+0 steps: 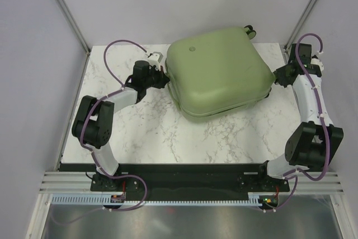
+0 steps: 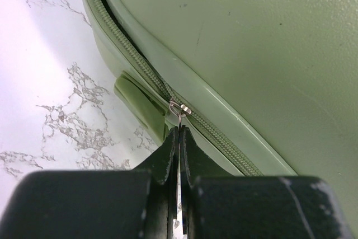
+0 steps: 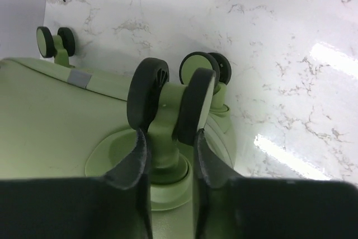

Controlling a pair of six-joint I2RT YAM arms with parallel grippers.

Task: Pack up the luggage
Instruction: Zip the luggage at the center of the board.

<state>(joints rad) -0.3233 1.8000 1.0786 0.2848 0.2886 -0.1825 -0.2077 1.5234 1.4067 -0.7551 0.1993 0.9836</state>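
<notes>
Two arms: both are reaching in to the luggage, one at each side of it.
Left end effector: its fingers are pressing flat together on the thin metal zipper pull, right at the luggage's left side seam.
Zipper: it is running along the seam past a small green bumper foot. How much of the track is already done up, I cannot tell.
Risk on the left: the tab is sitting only in the fingertips, so it is likely to slip out if the pull goes across the track rather than along it. A hard tug at the corner curve could also jam the slider.
Luggage: it is lying flat with its lid down on the marble worktop, towards the far right. It is lying slightly skewed, with its round emblem facing up.
Right end effector: its fingers are standing partly apart, one on each side of a twin-wheel caster at the luggage's right end. They are lying close against the stem, but I cannot tell whether they are actually clamping it.
Risk on the right: the caster is likely to swivel, so a hold there may be giving little bracing. If the zipper is pulled, the whole shell could be sliding or turning on the smooth worktop.
Shared risk: with both arms working against each other, a loose brace could be letting the luggage drift leftwards, slackening the line of pull.
</notes>
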